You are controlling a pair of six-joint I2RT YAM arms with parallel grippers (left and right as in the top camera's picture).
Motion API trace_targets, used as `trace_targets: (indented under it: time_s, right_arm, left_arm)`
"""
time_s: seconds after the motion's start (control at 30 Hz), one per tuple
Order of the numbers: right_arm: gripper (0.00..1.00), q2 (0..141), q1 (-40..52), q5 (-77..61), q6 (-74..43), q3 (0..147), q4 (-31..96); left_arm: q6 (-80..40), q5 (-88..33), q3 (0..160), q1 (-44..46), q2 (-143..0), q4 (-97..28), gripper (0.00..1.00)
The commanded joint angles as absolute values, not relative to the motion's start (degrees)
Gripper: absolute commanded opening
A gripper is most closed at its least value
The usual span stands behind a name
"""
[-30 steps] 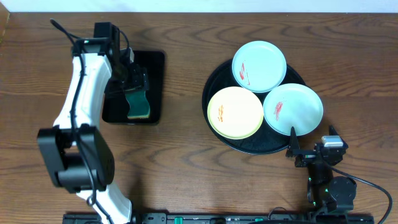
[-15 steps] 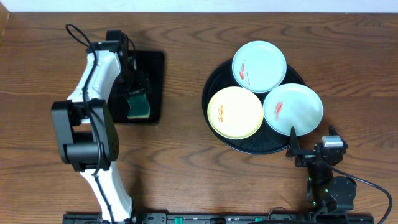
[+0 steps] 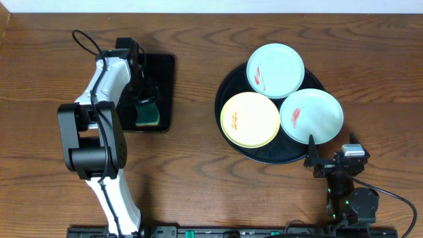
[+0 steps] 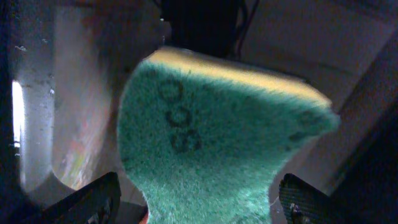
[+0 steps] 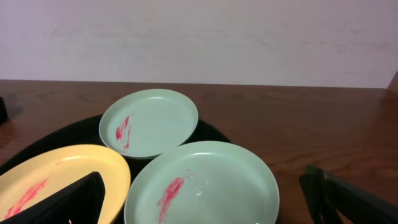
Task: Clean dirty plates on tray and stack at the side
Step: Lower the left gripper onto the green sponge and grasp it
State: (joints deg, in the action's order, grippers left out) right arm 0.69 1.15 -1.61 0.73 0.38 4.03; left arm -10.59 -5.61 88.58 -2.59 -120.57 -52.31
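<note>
left gripper (image 3: 144, 100): over the small rectangular black tray (image 3: 162, 73), my fingers either side of the green-and-yellow sponge (image 4: 217, 155); whether they pinch it, i cannot tell.
right gripper (image 3: 330, 158): my fingers spread wide, holding nothing, just beside the round black tray (image 3: 227, 82).
on that tray, close together: yellow plate (image 3: 250, 119), orange smear; far mint plate (image 3: 275, 71), red smear; near mint plate (image 3: 311, 116), red smear.

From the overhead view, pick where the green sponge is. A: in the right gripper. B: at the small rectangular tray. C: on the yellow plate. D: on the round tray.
B: the sponge sits within the outline of the rectangular tray, between the fingers of the left gripper.
</note>
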Motion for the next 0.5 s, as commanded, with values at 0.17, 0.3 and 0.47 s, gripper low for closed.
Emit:
trace_targets:
  time_s: [0.17,0.3,0.47]
  right_arm:
    - [0.99,0.4,1.5,-1.5,1.6,0.4,4.3]
    - [0.99,0.4,1.5,-1.5,1.6,0.4,4.3]
    - [0.99,0.4,1.5,-1.6,1.6,0.4,4.3]
  left_arm:
    - [-11.5,-7.0,85.5,-2.8,-120.9,-50.4,0.8]
    - [-11.5,-7.0,85.5,-2.8,-120.9,-50.4,0.66]
    - [-11.5,-7.0,85.5,-2.8,-120.9,-50.8,0.44]
